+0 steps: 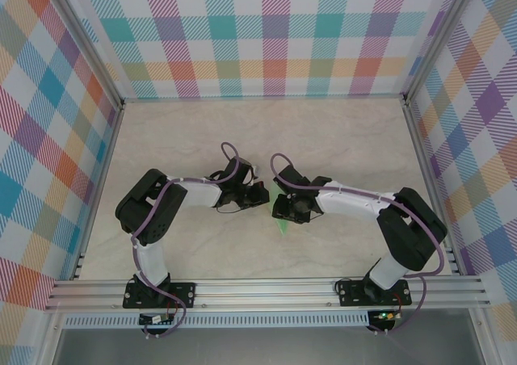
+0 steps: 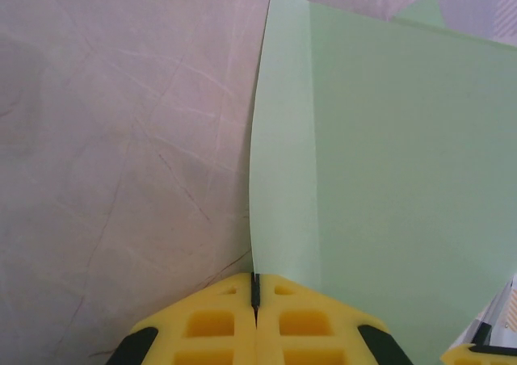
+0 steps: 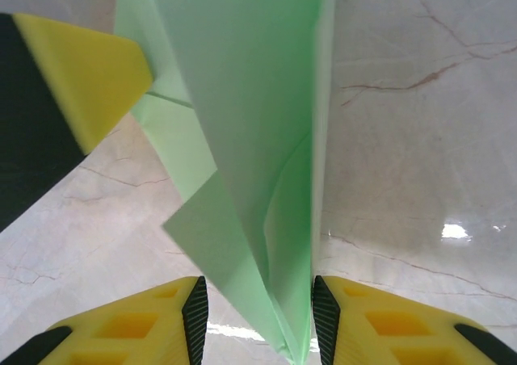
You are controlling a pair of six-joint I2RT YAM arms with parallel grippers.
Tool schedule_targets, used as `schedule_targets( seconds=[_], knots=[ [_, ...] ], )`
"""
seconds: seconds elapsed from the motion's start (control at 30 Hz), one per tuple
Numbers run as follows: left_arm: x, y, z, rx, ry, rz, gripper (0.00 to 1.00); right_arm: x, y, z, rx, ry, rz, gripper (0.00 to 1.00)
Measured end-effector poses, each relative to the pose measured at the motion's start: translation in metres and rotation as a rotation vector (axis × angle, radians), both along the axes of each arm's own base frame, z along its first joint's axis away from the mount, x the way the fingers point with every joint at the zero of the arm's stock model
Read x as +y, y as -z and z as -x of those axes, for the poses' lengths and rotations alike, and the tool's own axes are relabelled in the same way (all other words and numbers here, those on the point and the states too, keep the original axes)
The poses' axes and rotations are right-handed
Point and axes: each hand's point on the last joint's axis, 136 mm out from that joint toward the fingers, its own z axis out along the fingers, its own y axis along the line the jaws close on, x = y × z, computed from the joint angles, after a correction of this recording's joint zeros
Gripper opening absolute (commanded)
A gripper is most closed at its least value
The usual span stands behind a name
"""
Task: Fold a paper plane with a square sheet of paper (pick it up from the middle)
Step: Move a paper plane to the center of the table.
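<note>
Folding looks well along: the left gripper [image 2: 255, 291] is pinched together on an edge of the paper plane [image 2: 388, 179], whose creased body runs between the parted jaws of the right gripper [image 3: 258, 308]. The next move likely calls for closing the right squarely on the centre crease.

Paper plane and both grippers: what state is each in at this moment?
paper plane: partly folded, sharply creased, pinched at one edge.
left gripper: shut on the paper plane's edge.
right gripper: jaws apart, the plane's narrow end between them.
</note>
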Motion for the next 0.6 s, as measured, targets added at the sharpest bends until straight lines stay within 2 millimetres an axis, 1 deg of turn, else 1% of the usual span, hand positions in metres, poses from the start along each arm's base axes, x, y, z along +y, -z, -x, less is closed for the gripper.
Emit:
schedule_targets(
  seconds=[0.13,0.27,0.37,0.6],
  knots=[
    [0.0,0.0,0.0,0.0,0.0,0.0,0.0,0.0019,-0.0018,0.002,-0.014,-0.013,0.018,0.41],
    [0.0,0.0,0.0,0.0,0.0,0.0,0.0,-0.0004,-0.0013,0.0034,-0.019,-0.017,0.039,0.4],
    [0.0,0.0,0.0,0.0,0.0,0.0,0.0,-0.001,-0.0013,0.0032,-0.022,-0.017,0.044,0.37],
    [0.0,0.0,0.0,0.0,0.0,0.0,0.0,-0.0005,-0.0018,0.004,-0.026,-0.021,0.047,0.37]
  ],
)
